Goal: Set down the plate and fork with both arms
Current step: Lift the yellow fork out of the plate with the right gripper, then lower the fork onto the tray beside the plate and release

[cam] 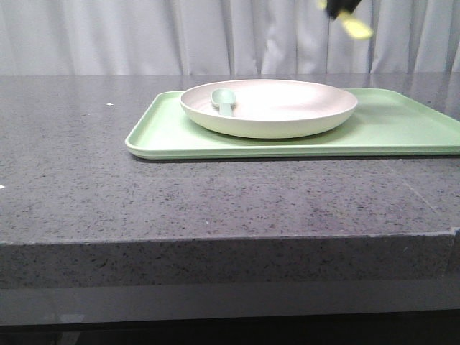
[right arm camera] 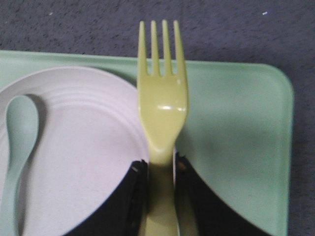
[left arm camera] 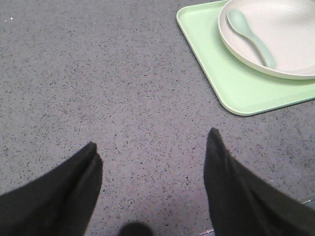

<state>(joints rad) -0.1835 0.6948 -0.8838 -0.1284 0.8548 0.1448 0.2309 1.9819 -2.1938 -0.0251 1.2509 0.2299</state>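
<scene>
The cream plate [cam: 280,106] rests on the light-green tray [cam: 402,129], with a pale green spoon [cam: 223,101] lying in it. High above the plate's right side, my right gripper [cam: 335,7] is shut on the handle of the yellow fork [cam: 355,26]. In the right wrist view the fork [right arm camera: 161,108] points tines-outward over the plate's rim [right arm camera: 118,88] and the tray [right arm camera: 231,147], held between the right gripper [right arm camera: 160,164] fingers. My left gripper [left arm camera: 152,147] is open over bare countertop, with the plate [left arm camera: 285,34] and spoon [left arm camera: 248,34] off to one side of it.
The dark speckled countertop [cam: 86,165] extends left of and in front of the tray. Its front edge [cam: 215,241] runs across the lower front view. A white curtain [cam: 144,36] hangs behind the table.
</scene>
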